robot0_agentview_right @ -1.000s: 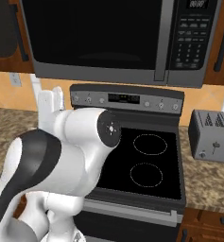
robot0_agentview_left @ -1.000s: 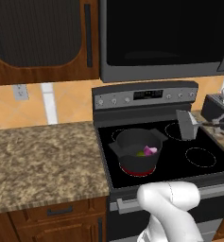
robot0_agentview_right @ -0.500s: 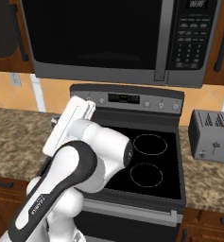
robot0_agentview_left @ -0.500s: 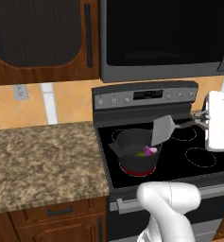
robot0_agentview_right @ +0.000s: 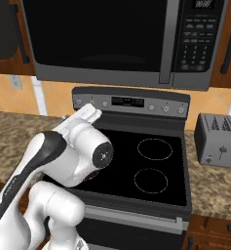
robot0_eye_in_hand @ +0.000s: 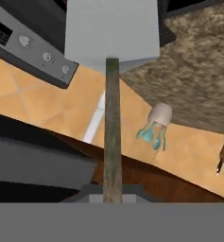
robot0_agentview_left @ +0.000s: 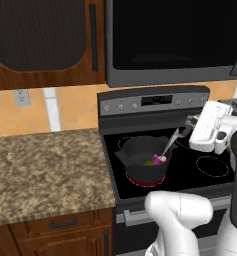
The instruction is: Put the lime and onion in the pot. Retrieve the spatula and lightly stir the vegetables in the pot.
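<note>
Your end effector [robot0_agentview_left: 189, 126] is gripping the spatula [robot0_agentview_left: 171, 143], closed on its thin handle; its flat grey blade is dipping into the round pot [robot0_agentview_left: 144, 160] beside lime [robot0_agentview_left: 149, 162] and onion [robot0_agentview_left: 160, 159]; speckled granite surface [robot0_agentview_left: 45, 170] is lying left.

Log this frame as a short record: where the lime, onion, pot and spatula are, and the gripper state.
pot: on the stove's front left burner, no lid
lime: inside pot
onion: inside pot, beside lime
spatula: held by its handle, blade angled down into the pot
gripper: right of the pot, shut on the spatula handle
toaster: on counter right of stove
</note>
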